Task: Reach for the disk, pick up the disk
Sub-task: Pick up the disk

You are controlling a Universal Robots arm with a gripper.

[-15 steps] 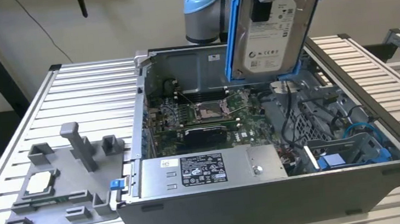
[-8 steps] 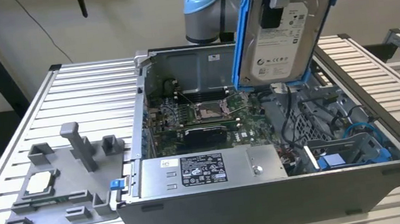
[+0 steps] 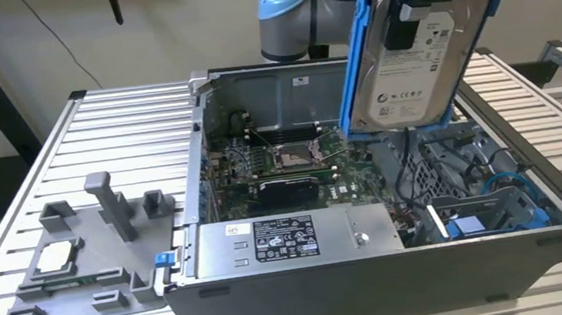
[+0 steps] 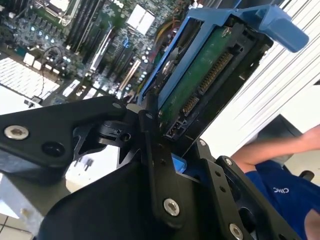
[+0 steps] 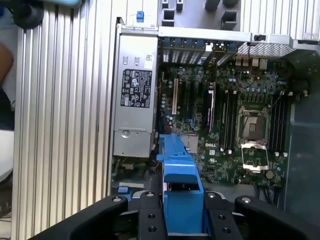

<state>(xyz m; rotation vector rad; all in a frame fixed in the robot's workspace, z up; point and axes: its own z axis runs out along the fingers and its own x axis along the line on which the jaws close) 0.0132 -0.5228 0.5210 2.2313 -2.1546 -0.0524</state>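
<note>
Your pincer is clenched on the disk, gripping it by the upper end of its blue carrier frame and holding it upright in the air, label side toward the exterior camera. Take the open computer case as your landmark: the disk hangs above the case, over its drive-bay corner, with its lower edge just above the case's top rim and near the loose cables inside. In the first wrist view the blue frame runs between the two fingers, with the motherboard and the grey power supply well below it. The ribbed desk lies open around the case; a grey fixture plate lies beside the case's power-supply end, and a person's arm is beyond the desk edge.
</note>
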